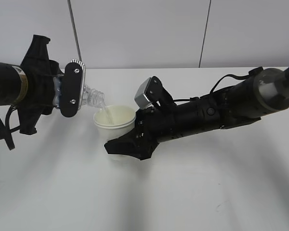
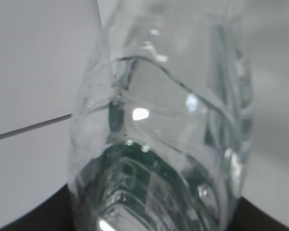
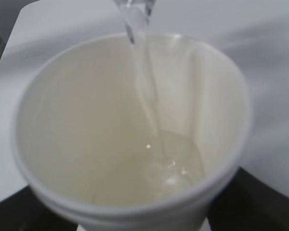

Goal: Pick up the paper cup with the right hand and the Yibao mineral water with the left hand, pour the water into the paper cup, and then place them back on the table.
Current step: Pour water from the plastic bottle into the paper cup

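Note:
The Yibao mineral water (image 1: 92,98) lies tipped to the right, and my left gripper (image 1: 63,94) is shut on its body. In the left wrist view the clear bottle (image 2: 159,144) fills the frame, with a dark finger (image 2: 24,219) at each lower corner. Its open mouth (image 3: 132,8) hangs over the paper cup (image 1: 114,118), and a thin stream of water (image 3: 144,91) runs into it. A shallow pool lies in the cup's bottom (image 3: 173,163). My right gripper (image 1: 123,144) is shut on the cup's lower wall and holds it upright just above the table (image 1: 192,192).
The white tabletop stretches all around both arms. A pale wall with two dark vertical seams (image 1: 75,33) stands behind the table's far edge. The right arm (image 1: 221,106) reaches in low from the right, with a silver-grey block (image 1: 145,96) on its wrist.

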